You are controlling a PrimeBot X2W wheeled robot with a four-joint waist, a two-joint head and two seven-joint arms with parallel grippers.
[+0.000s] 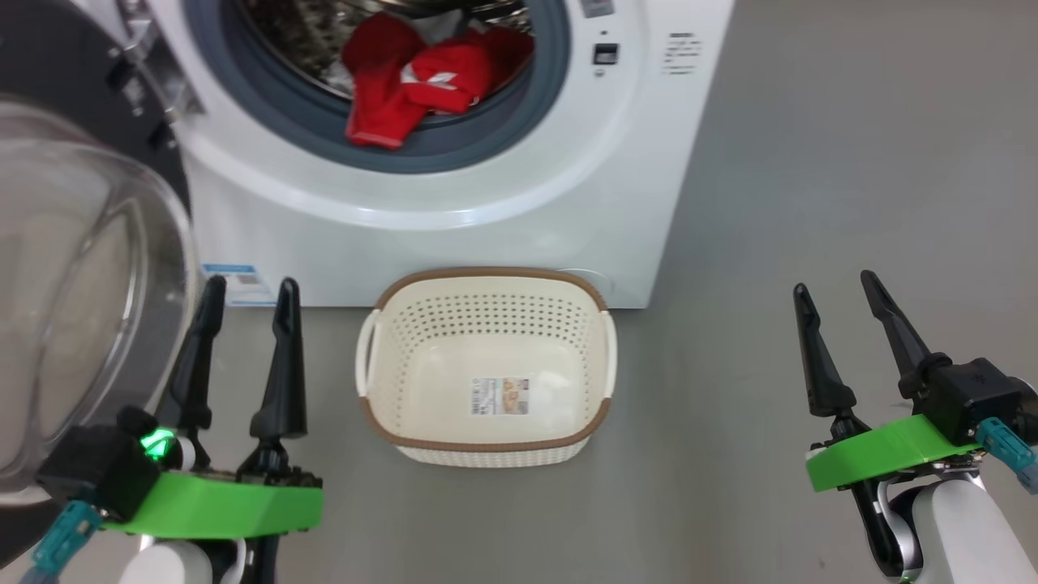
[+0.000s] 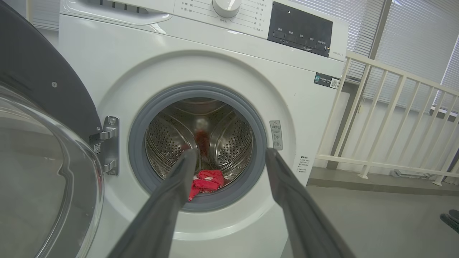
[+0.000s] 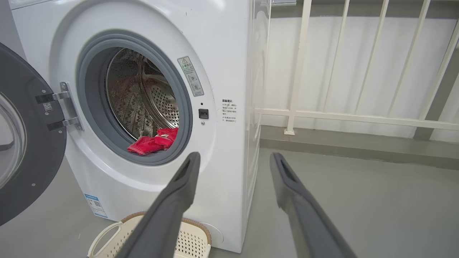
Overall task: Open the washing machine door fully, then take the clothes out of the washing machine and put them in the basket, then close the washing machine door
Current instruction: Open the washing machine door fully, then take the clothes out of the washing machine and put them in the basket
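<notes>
Grey floor (image 1: 811, 162) meets a white railing (image 3: 358, 118) beside the washing machine (image 1: 568, 186). Its door (image 1: 73, 284) stands open, clothes (image 1: 405, 81) lie in the drum (image 2: 229, 139), the basket (image 1: 486, 320) sits below on the floor; left hand (image 1: 251, 282) and right hand (image 1: 834, 282) spread, empty

The grey floor (image 1: 819, 186) bears the washing machine (image 1: 519, 235) and basket (image 1: 486, 326), close together.

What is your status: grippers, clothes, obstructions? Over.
Both open, empty: left gripper, right gripper. Machine door open, clothes in drum, over seal. Below, basket without clothes. No obstruction seen.
</notes>
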